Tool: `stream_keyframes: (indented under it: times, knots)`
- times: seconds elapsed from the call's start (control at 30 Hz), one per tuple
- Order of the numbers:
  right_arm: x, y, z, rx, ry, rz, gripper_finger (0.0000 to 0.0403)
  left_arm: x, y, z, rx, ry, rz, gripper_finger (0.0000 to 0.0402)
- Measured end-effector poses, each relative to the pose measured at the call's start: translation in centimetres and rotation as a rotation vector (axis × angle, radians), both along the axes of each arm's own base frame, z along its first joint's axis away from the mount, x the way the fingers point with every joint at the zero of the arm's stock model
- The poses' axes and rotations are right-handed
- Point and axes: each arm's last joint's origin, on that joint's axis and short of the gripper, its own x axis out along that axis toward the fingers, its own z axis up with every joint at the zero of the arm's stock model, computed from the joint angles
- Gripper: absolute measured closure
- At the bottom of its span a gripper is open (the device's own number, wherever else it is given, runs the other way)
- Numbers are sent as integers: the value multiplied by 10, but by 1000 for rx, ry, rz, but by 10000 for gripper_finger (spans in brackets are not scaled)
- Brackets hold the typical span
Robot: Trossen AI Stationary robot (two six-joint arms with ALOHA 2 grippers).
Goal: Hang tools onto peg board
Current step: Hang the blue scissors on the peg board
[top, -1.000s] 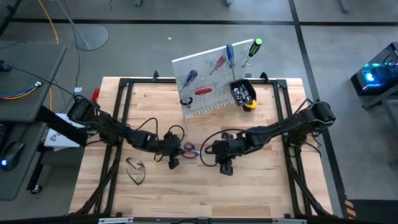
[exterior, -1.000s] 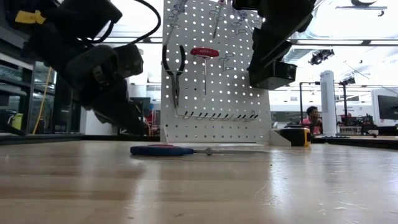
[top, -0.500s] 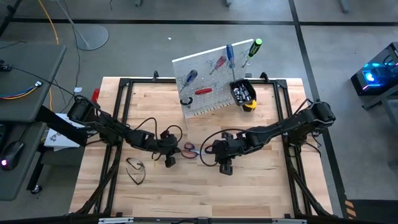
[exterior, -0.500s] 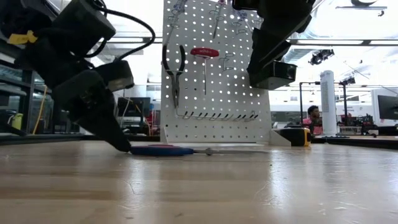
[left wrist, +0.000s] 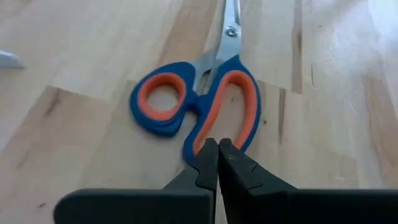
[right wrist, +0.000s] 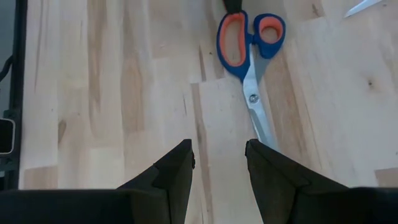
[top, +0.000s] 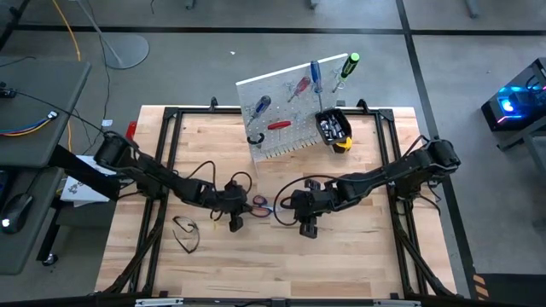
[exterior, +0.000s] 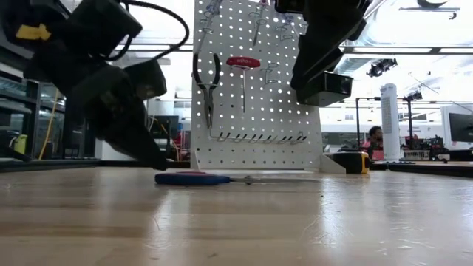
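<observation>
Scissors (left wrist: 198, 102) flat on table (top: 358, 247), pickup step; left gripper (left wrist: 217, 163) pinched shut at handle loop, holding nothing; right gripper (right wrist: 219, 163) half-open, empty, near blades; next likely: spread fingers, grasp, carry to peg board (top: 286, 107)

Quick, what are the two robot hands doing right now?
Left gripper: shut, empty, tips by the scissors' handle.
Right gripper: open, empty, near the blades.

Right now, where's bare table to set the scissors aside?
Free: the wide strip of the table nearer the camera than both grippers, and the far-right wood beside the peg board. Crowded: the middle, where the scissors lie between left gripper and right gripper.
</observation>
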Motion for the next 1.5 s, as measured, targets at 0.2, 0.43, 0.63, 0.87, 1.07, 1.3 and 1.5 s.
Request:
stream_keyframes:
  times: [0.2,0.43,0.63,0.87,1.07,1.3,1.5]
  knots:
    - [0,0,0,-6,-1,-4,261,6,1,-22,11,40,18,401]
    - [-1,1,-1,20,16,-23,261,3,0,-32,-31,19,84,402]
    - [-5,-14,-6,-16,87,-93,261,-1,-4,-35,-30,11,85,402]
    - [2,-46,-22,-1,53,-20,261,1,-13,-44,8,-31,81,402]
    - [9,-65,-50,-87,34,146,261,4,-15,-49,5,-75,86,402]
    - [35,-76,-89,-94,55,291,261,5,-15,-48,45,-82,43,402]
    - [50,-81,-116,-104,107,335,261,5,-16,-48,49,-90,31,402]
